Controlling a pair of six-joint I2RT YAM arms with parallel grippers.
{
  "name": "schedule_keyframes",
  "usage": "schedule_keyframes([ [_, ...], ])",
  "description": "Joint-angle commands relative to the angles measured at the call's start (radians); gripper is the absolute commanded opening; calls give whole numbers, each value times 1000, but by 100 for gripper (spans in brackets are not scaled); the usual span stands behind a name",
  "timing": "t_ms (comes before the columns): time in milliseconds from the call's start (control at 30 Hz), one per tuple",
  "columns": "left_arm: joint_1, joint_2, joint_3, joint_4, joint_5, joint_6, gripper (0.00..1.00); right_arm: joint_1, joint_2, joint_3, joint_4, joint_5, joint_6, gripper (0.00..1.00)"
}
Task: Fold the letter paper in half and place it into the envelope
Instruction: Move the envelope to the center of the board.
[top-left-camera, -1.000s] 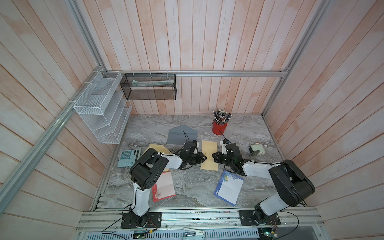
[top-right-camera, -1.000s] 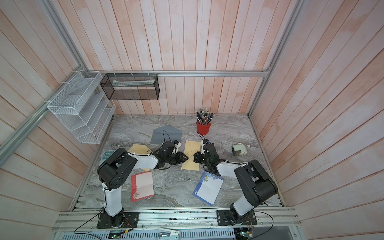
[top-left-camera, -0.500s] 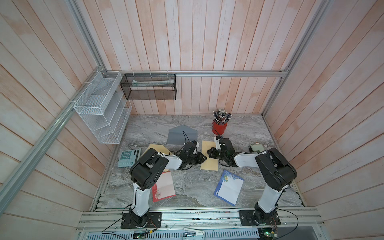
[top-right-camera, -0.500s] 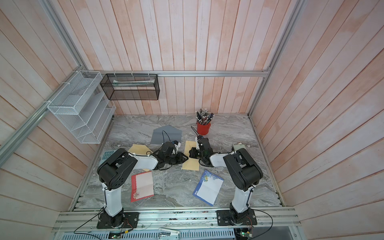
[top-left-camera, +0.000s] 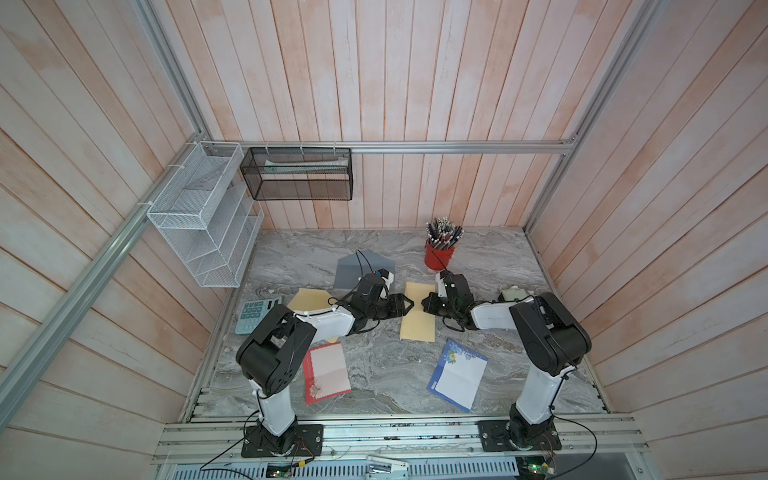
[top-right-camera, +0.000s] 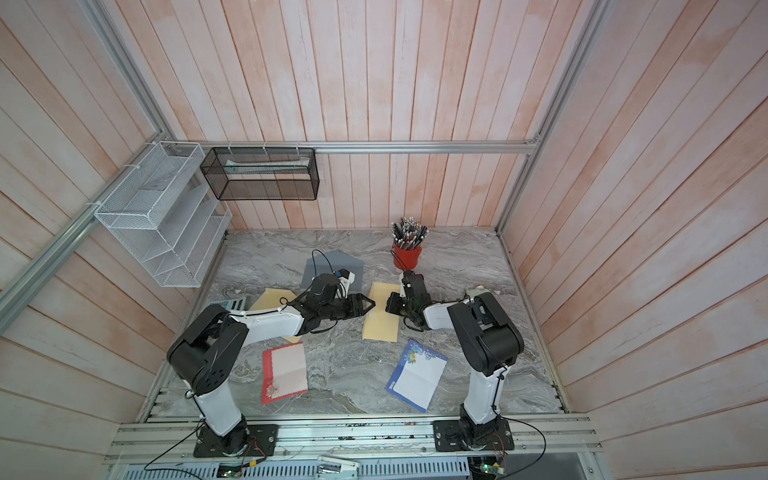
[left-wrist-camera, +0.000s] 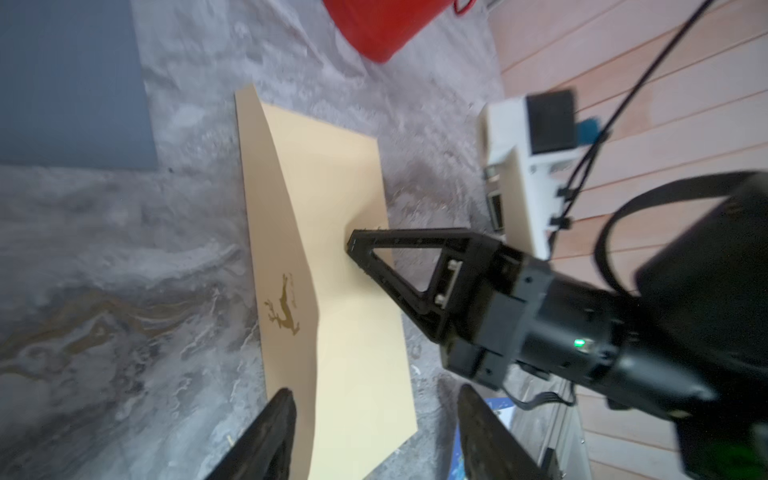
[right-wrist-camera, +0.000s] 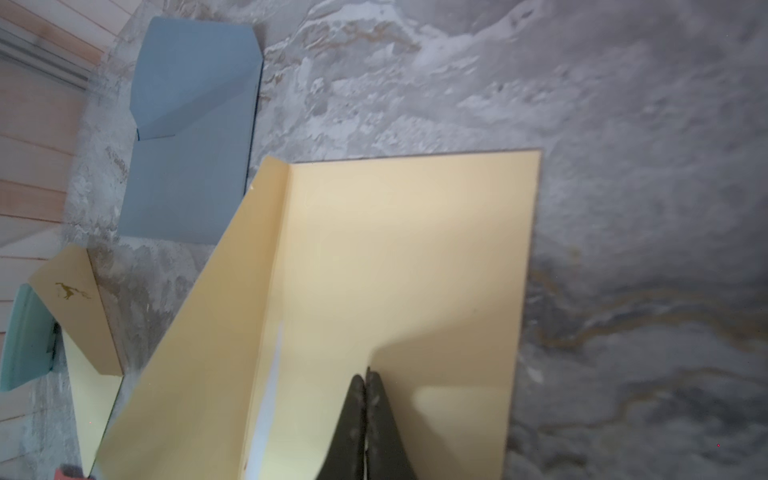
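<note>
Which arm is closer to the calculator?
Left. The left arm passes just beside the calculator; the right arm lies on the far side of the middle yellow envelope.

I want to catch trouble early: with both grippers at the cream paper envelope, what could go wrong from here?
One: the shut right gripper pins the cream paper envelope at a single spot, so it may pivot if the open left gripper nudges its open flap. Two: the red cup of pens stands close behind the right arm; a swing could tip it.
</note>
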Motion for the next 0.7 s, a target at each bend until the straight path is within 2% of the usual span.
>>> schedule_keyframes([
  [0,32,-93,-15,-56,-46,62,67,-42,5,-31,-54,51,-12,7],
  [467,165,-485,-252,-172,-209,133,72,-235,-40,0,-121,51,-89,10],
  [600,223,-552,-296,-203,-205,144,72,-241,-103,19,-133,38,-133,18],
  [667,244,-581,-311,-219,-212,154,73,-242,-153,26,-139,25,-148,30],
])
